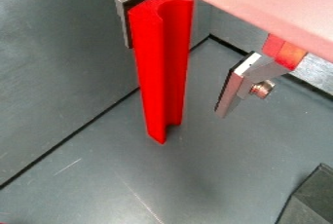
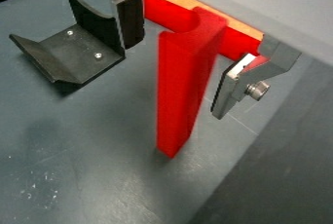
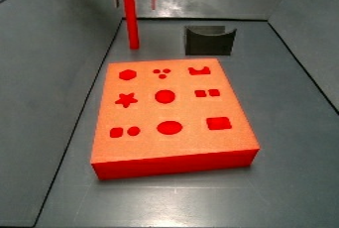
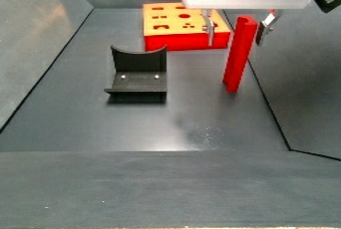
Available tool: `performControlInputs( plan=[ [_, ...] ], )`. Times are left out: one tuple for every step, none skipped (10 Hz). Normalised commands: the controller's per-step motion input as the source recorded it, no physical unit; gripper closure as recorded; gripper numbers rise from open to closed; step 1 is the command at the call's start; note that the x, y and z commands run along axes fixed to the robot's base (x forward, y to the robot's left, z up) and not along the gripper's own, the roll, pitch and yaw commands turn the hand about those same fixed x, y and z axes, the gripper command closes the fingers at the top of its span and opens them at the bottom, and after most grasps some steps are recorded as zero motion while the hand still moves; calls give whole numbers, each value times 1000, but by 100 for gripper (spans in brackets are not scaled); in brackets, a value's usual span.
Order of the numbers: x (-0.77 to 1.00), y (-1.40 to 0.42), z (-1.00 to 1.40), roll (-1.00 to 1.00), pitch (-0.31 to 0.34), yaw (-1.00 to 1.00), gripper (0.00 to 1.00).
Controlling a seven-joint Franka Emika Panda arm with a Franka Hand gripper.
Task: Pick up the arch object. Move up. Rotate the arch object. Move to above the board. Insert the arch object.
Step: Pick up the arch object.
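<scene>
So in a side view the arch object (image 3: 131, 18) sits at the upper left of the frame, standing upright on the grey floor (image 3: 284, 123), just behind the board's (image 3: 166, 148) far left corner and a bit apart from it. The board fills the middle of that frame with its darker red cut-outs facing up. To the right of the bar, still near the top, is the fixture (image 3: 209, 40).

In another side view the fixture (image 4: 138, 74) is left of centre, the board (image 4: 174, 24) is at the top middle, and the arch object (image 4: 238, 54) stands right of centre with the gripper (image 4: 237, 16) directly over its top end.

Both wrist views show the jaws released: the silver fingers (image 1: 239, 84) sit either side of the bar's upper part (image 1: 162, 62). One finger looks close against the bar, can't tell if it's touching; the finger (image 2: 232, 85) on the far side clearly has a gap to the bar (image 2: 182, 92). The bar's foot is down on the floor.
</scene>
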Motion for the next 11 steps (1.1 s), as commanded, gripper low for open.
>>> performControlInputs(
  plan=[
    [0,0,0,0,0,0,100],
    [0,0,0,0,0,0,100],
    [0,0,0,0,0,0,100],
    [0,0,0,0,0,0,100],
    [0,0,0,0,0,0,100],
    [0,0,0,0,0,0,100],
    [0,0,0,0,0,0,100],
    [0,0,0,0,0,0,100],
    [0,0,0,0,0,0,100],
    [0,0,0,0,0,0,100],
    [0,0,0,0,0,0,100]
  ],
)
